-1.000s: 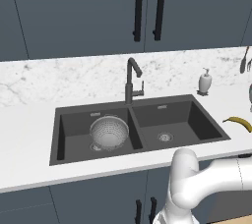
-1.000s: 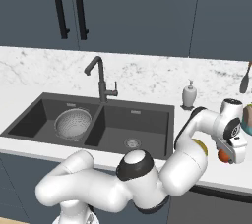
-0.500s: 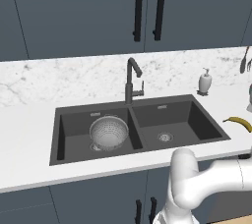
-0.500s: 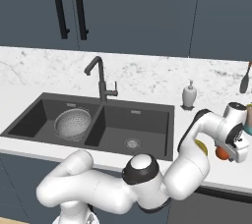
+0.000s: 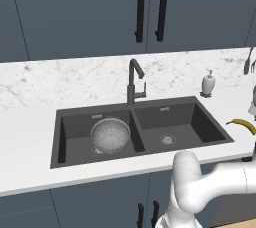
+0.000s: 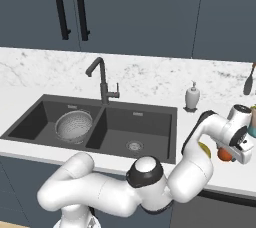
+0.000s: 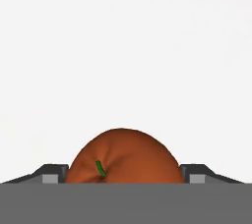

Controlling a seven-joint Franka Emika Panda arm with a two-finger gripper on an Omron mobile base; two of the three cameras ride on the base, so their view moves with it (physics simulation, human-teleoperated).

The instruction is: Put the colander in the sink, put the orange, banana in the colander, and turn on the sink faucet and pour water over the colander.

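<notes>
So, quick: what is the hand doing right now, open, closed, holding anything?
Hand: its fingers flank the orange on the counter; whether they grip it yet cannot be told.

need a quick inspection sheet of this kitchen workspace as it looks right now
surface: white marbled counter, dark double sink set into it
job's things: colander upright in the left basin; orange on the counter right of the sink; banana on the counter near the sink's right edge; faucet behind the divider, no water seen
clutter: white soap dispenser behind the right basin; hanging utensil at the far right
grippers: gripper straddles the orange, a fingertip on each side; contact cannot be told
cables: nothing seen
surroundings: dark blue cabinets with black handles above, marbled backsplash
</notes>
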